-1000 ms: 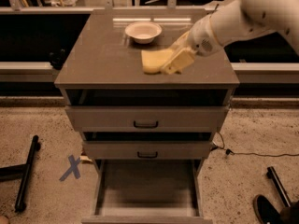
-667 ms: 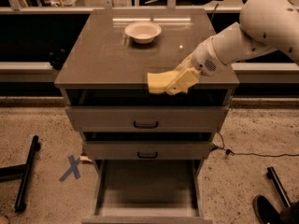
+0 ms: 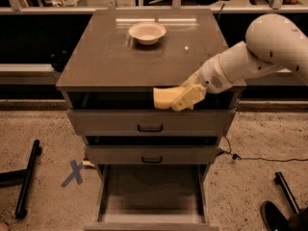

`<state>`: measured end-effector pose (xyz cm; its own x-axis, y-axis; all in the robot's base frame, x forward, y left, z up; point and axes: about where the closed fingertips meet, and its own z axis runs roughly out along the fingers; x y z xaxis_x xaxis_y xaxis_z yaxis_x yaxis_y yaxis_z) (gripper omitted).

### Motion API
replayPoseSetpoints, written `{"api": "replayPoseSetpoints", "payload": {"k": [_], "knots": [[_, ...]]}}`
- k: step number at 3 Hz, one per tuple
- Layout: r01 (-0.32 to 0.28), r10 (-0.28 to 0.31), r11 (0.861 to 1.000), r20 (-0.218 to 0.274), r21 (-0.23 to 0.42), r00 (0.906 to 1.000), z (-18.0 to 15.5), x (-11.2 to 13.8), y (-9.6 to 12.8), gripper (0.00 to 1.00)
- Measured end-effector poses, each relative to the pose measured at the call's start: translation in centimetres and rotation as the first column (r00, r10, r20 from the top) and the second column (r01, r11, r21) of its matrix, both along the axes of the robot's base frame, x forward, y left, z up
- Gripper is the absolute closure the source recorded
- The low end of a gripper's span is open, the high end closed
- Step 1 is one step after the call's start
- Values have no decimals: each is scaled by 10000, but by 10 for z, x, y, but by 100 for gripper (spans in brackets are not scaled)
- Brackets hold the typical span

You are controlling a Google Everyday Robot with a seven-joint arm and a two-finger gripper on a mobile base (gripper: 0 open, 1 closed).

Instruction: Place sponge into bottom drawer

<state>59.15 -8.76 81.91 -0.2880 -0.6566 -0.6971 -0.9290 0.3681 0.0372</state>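
My gripper (image 3: pixel 185 98) is shut on the pale yellow sponge (image 3: pixel 165 97) and holds it in the air just in front of the cabinet's front edge, above the top drawer. The white arm reaches in from the right. The bottom drawer (image 3: pixel 151 196) is pulled fully open below, its flat floor bare. The sponge hangs well above it, roughly over its middle.
A round white bowl (image 3: pixel 147 32) stands at the back of the cabinet top (image 3: pixel 106 57). The two upper drawers with black handles (image 3: pixel 150 128) are shut. A blue X mark (image 3: pixel 73 173) is on the floor to the left, a black stand leg (image 3: pixel 26 179) beside it, a cable at right.
The gripper has carried the sponge off the cabinet top, forward and down past the front edge, so it now hangs in front of the top drawer.
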Motion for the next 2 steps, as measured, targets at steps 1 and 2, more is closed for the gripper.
{"api": "replayPoseSetpoints", "payload": {"k": [1,2], "knots": [[635,-572,9974,-1580,352,9858,-70,-32,-7,100],[815,-688,9958,-2492,408,9660,-112,-49,-7,100]]}}
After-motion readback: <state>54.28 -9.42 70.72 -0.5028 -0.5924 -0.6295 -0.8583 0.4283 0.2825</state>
